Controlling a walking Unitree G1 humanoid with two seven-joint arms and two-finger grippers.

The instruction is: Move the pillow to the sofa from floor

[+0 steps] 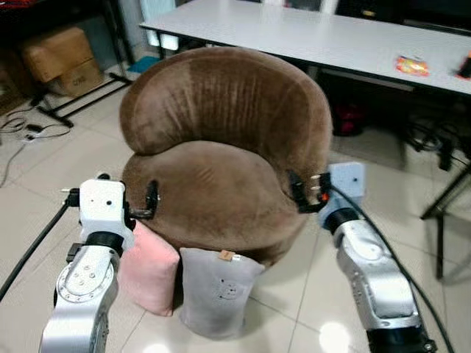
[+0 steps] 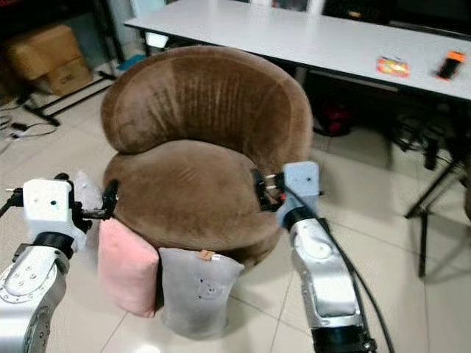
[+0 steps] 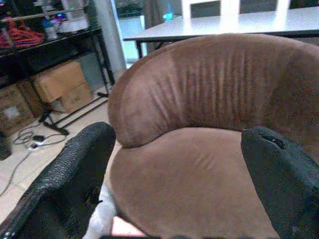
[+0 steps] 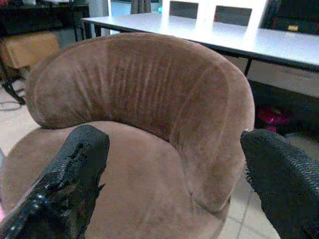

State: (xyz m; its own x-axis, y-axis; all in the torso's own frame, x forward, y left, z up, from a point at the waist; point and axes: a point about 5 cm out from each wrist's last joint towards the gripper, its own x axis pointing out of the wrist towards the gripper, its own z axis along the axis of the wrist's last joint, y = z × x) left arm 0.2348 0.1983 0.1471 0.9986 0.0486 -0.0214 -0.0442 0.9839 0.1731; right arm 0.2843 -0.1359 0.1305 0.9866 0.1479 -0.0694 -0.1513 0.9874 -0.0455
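A round brown velvet sofa chair (image 1: 221, 140) stands in front of me. Two pillows lean upright on the floor against its front: a pink pillow (image 1: 151, 268) on the left and a grey pillow (image 1: 215, 290) with a small face print beside it. My left gripper (image 1: 147, 202) is raised at the seat's left edge, above the pink pillow, open and holding nothing. At the seat's right edge my right gripper (image 1: 302, 193) is also open and holding nothing. Both wrist views look across the seat (image 3: 199, 174) toward the backrest (image 4: 144, 79).
A long white table (image 1: 331, 37) runs behind the chair, with small red and orange items (image 1: 412, 66) on it. Cardboard boxes (image 1: 62, 59) and a black stand sit at the back left. Cables lie on the tiled floor (image 1: 44, 162). A table leg (image 1: 441, 213) stands at the right.
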